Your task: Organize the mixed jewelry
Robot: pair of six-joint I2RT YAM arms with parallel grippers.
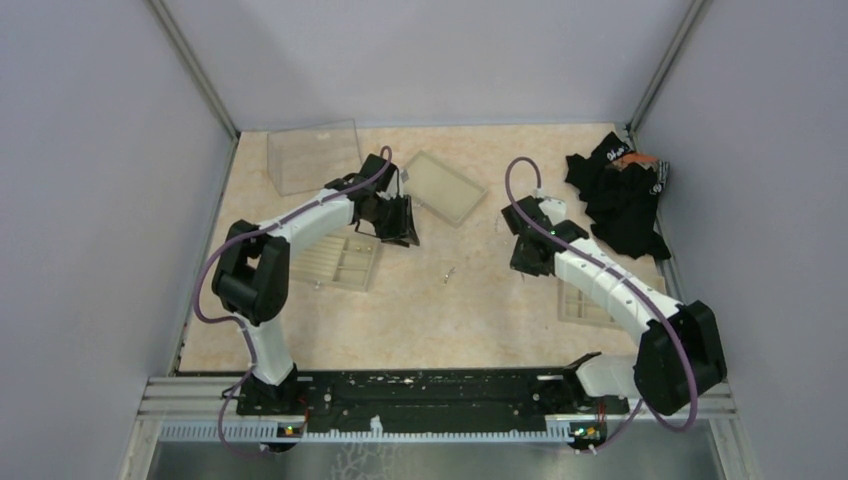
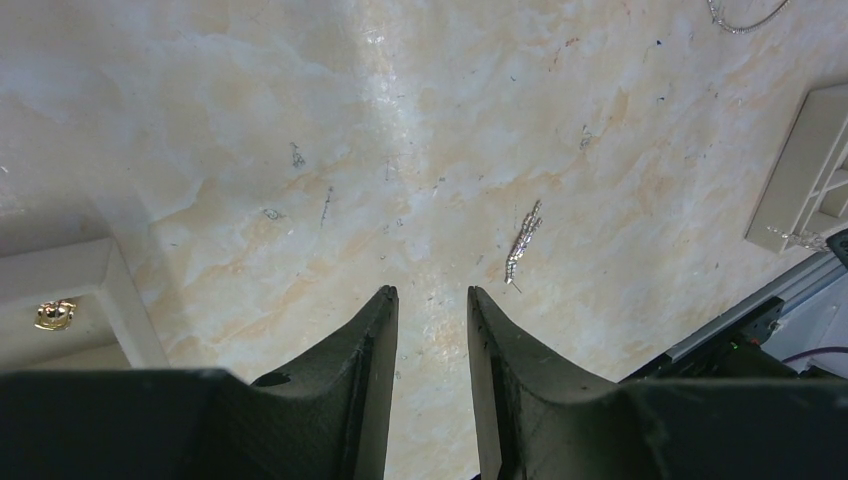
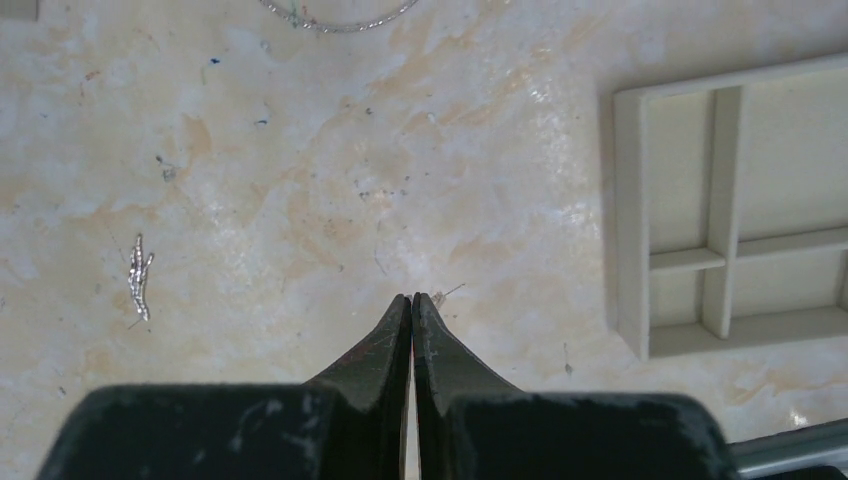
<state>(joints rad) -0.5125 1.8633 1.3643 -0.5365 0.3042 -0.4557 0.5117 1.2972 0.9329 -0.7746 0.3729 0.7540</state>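
Jewelry piece (image 2: 523,243), a slim sparkly strip, lies on the table (image 2: 300,120) just ahead-right of the parted, empty left gripper (image 2: 432,300). Right gripper (image 3: 412,298) is clenched; any contents cannot be made out. Silvery loop (image 3: 340,20) lies farther ahead, cut off at the frame edge.

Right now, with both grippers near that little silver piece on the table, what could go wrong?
The silver piece lies flat on the table and beside the left gripper, not between its open jaws, so a pinch may just push it away. The right gripper is shut and faces the same patch; if both arms go for it, they could bump. The thin chain nearby could get dragged.
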